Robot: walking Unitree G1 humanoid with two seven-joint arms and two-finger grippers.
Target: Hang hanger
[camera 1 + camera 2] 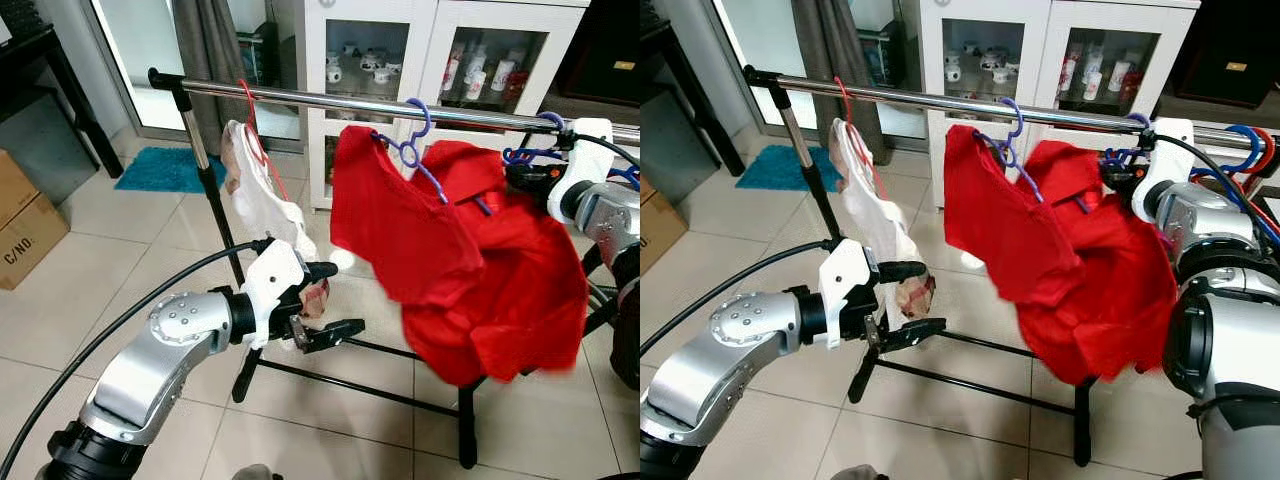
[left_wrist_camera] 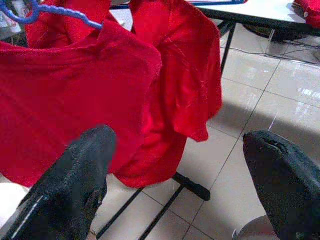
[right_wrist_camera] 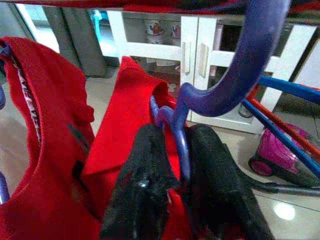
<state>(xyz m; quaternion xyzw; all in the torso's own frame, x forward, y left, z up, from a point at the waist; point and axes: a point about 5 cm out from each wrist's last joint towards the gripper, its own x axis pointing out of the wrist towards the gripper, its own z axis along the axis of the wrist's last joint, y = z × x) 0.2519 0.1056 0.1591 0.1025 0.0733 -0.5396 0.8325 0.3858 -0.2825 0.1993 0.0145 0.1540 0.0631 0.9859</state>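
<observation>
A silver rail (image 1: pixel 330 100) runs across a black rack. A blue hanger (image 1: pixel 418 125) with a red shirt (image 1: pixel 400 230) hooks over it near the middle. To its right, my right gripper (image 1: pixel 525 172) is shut on the neck of a second blue hanger (image 3: pixel 240 65), which carries another red shirt (image 1: pixel 520 290). That hanger's hook reaches up at the rail. In the right wrist view both fingers (image 3: pixel 145 165) pinch the blue neck. My left gripper (image 1: pixel 335 300) is open lower down, left of the red shirts, with nothing between its fingers (image 2: pixel 80 170).
A white garment (image 1: pixel 258 190) on a red hanger hangs at the rail's left end, just behind my left gripper. The rack's black floor bars (image 1: pixel 330 380) cross the tiles. A white cabinet (image 1: pixel 400 40) stands behind, and a cardboard box (image 1: pixel 25 225) at far left. More hangers (image 1: pixel 1250 145) crowd the rail's right end.
</observation>
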